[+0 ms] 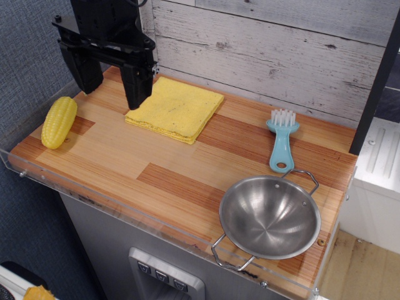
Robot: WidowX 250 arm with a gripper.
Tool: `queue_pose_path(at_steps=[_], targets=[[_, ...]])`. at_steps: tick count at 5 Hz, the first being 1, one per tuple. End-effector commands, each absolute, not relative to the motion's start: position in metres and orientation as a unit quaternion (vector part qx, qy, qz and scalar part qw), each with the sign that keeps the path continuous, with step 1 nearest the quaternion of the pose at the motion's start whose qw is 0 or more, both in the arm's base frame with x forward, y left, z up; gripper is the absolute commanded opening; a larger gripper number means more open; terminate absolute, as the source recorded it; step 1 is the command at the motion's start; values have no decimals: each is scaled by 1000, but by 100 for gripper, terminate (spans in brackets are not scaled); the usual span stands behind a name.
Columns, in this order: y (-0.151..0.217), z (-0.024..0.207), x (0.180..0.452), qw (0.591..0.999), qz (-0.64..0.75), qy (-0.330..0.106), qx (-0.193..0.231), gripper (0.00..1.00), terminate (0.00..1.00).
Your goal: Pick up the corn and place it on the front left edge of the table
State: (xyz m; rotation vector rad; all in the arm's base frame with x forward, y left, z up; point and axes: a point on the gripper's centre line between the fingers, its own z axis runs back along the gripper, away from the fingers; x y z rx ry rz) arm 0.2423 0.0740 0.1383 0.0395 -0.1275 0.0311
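Note:
The yellow corn (59, 122) lies on the wooden table (169, 181) near its front left corner, close to the clear acrylic rim. My black gripper (111, 84) hangs above the back left of the table, to the right of and behind the corn. Its two fingers (136, 84) are spread wide apart with nothing between them. It does not touch the corn.
A folded yellow cloth (175, 107) lies just right of the gripper. A blue brush (282, 140) lies at the back right. A steel bowl (269, 216) with handles sits at the front right. A grey plank wall (269, 50) rises behind.

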Motion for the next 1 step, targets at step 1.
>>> queue_pose_path(at_steps=[1], targets=[[77, 151, 228, 996, 20, -82, 27, 100, 100]])
